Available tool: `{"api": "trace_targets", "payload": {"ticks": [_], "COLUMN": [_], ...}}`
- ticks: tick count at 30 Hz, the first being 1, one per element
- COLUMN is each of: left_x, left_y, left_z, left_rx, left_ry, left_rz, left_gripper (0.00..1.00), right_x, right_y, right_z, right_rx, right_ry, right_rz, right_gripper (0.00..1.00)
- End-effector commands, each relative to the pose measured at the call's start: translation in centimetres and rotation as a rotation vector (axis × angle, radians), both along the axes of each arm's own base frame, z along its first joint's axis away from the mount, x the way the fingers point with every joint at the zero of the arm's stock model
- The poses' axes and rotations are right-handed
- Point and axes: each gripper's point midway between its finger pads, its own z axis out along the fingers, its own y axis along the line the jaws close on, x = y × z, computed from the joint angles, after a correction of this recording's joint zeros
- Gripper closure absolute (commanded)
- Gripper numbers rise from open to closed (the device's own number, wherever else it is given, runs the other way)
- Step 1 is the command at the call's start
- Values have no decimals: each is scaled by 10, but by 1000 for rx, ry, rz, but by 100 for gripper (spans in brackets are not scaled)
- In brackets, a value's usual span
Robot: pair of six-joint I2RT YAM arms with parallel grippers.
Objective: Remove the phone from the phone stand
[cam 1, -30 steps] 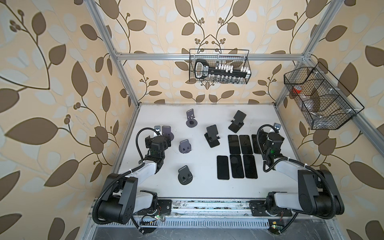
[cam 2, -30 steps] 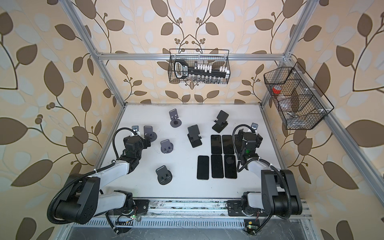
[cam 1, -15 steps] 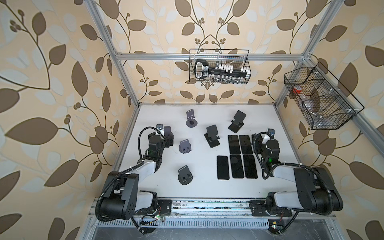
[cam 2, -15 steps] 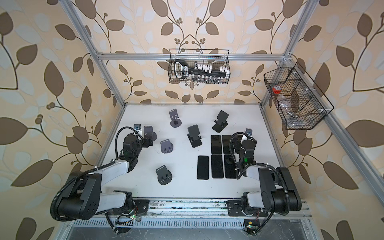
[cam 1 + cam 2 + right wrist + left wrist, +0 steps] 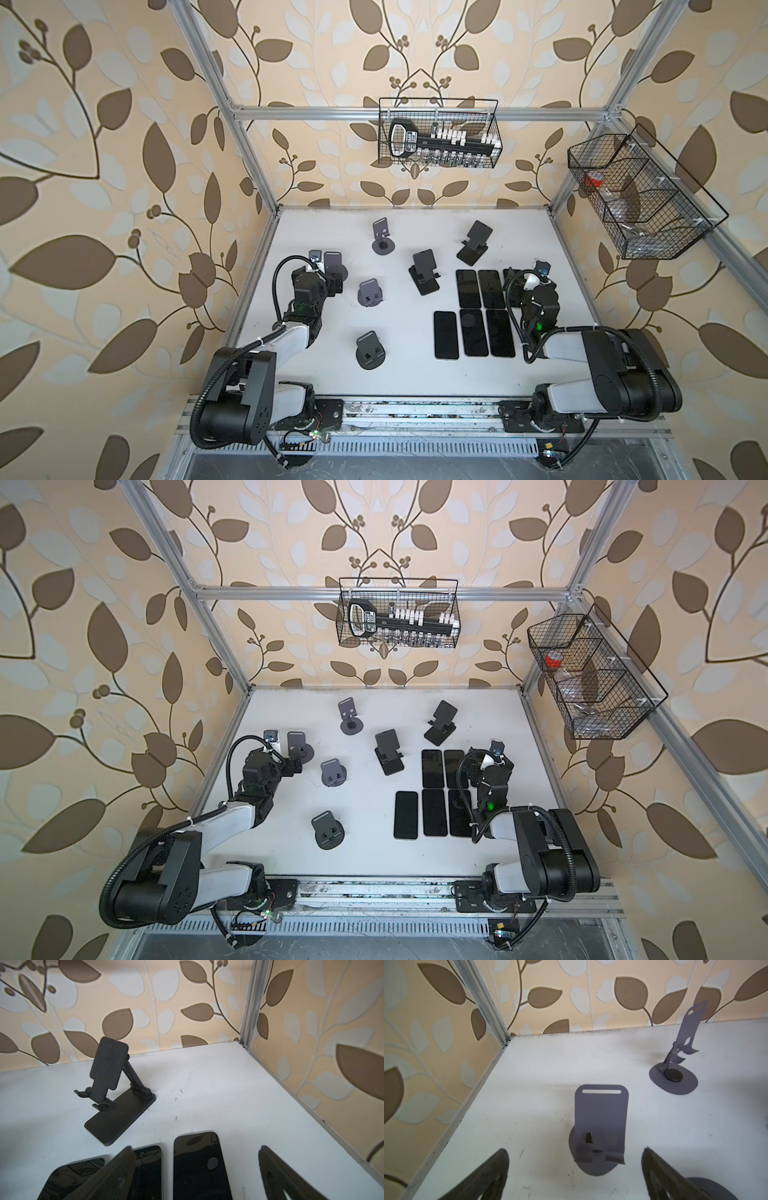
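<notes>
The left hand [image 5: 575,1150] is released, its dark fingers [image 5: 483,1178] spread wide to either side of a grey stand [image 5: 601,1118] at the left edge of the bench [image 5: 407,382], without touching it. Farther off stands a second grey stand [image 5: 683,1047].

The right hand [image 5: 195,1147] is released too, low at the right side. Its fingers straddle a phone [image 5: 197,1167] that lies flat on the bench, screen up. Whether they touch it I cannot tell. One finger crosses over the neighbouring phone [image 5: 147,1169].

In a top view this phone is the far-right one of six dark phones [image 5: 473,332], all lying flat in two rows of three on the right half. Beyond them stands a black folding stand [image 5: 112,1088].
</notes>
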Motion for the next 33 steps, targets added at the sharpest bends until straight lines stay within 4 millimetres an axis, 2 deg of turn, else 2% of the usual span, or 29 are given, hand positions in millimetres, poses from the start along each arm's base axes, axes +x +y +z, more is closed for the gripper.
{"api": "trace_targets", "payload": {"ticks": [1,10,13,20,25,29,33], "left_x": [-4,-8,-3,7,10,14,13], "left_y": [20,22,5,-16,-22,-14,-11], "left_z": [5,5,2,3,7,1,-22], "left_rx": [-12,-51,-108,-94,-83,-85,-96], "left_ry": [28,24,43,11,-17,42,127], "left_rz": [120,143,58,-79,-115,-65,-35], "left_gripper": [1,1,1,1,1,1,1], "right_x": [-4,-2,-2,-1,-2,-2,-3], "right_y": [-3,-3,-3,-3,-3,-3,-3], "right_z": [2,0,0,-1,0,1,1], "right_rx": [6,4,4,4,4,4,5], "right_ry": [-27,-17,-16,-13,-20,-21,-23], "right_rz": [-26,-24,-23,-23,-25,-24,-24], "right_gripper": [7,6,6,6,6,6,6]}}
